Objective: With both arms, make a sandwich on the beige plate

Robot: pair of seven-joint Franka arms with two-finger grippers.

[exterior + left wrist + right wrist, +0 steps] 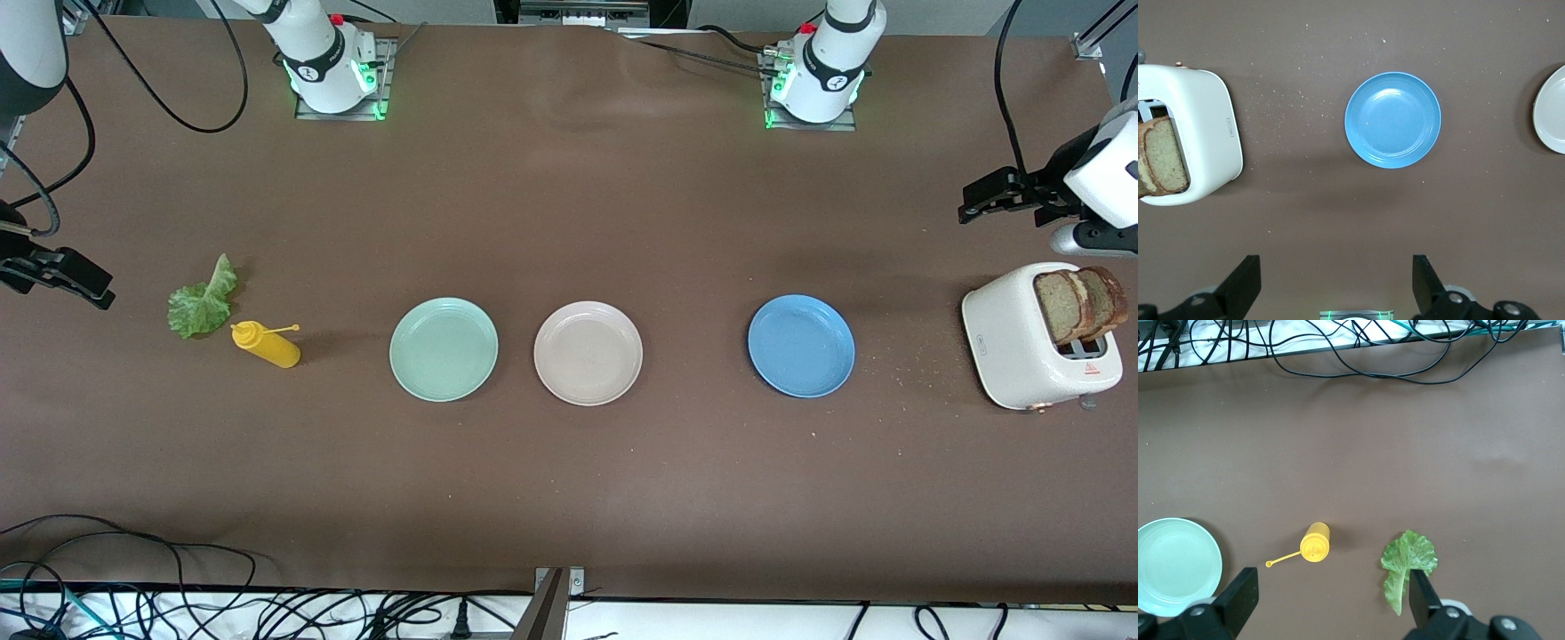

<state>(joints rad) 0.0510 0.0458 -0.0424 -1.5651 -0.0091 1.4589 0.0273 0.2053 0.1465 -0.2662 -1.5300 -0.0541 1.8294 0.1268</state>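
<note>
The beige plate lies bare at mid-table between a mint-green plate and a blue plate; its edge shows in the left wrist view. Two bread slices stand in a white toaster at the left arm's end and show in the left wrist view. The lettuce leaf lies flat at the right arm's end and shows in the right wrist view. My left gripper is open and empty, up over the table beside the toaster. My right gripper is open and empty, up beside the lettuce.
A mint-green plate and a blue plate flank the beige plate. A yellow squeeze bottle stands upright just nearer the camera than the lettuce. Crumbs lie between the blue plate and the toaster. Cables run along the table's near edge.
</note>
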